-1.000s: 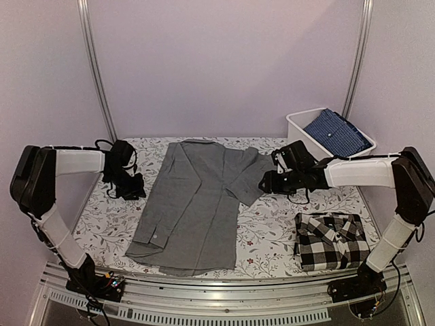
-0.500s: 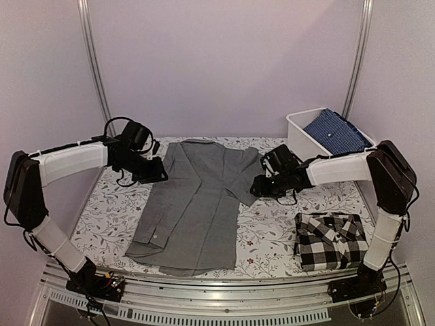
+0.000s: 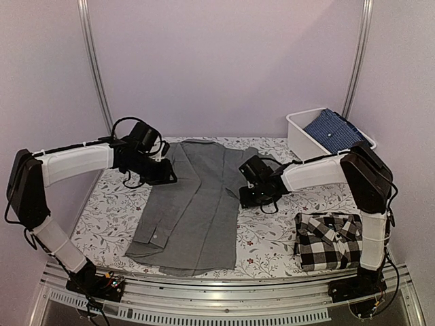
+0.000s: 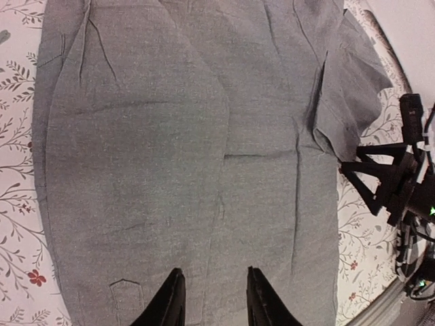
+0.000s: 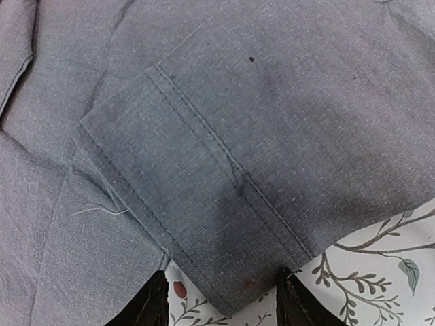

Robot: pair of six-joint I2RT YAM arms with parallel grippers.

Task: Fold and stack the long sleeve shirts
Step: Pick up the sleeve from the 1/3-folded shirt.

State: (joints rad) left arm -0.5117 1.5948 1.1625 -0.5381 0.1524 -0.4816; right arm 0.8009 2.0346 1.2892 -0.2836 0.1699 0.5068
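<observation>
The plain grey shirt (image 3: 197,204) lies spread flat in the middle of the table, its right sleeve folded inward. My left gripper (image 3: 165,178) is open over the shirt's left side; in the left wrist view its fingertips (image 4: 170,299) hover above the grey cloth (image 4: 190,149). My right gripper (image 3: 246,197) is open at the folded sleeve's cuff; in the right wrist view its jaws straddle the cuff edge (image 5: 231,272) without closing. The black-and-white checked shirt (image 3: 331,239) lies folded at the front right.
A white bin (image 3: 302,132) with a folded blue checked garment (image 3: 336,131) stands at the back right. The table has a floral cover (image 3: 109,217). Metal frame posts rise at the back corners.
Both arms have moved inward toward the grey shirt. The left gripper came from the left edge onto the shirt's side; the right gripper slid left to the folded sleeve's cuff.
</observation>
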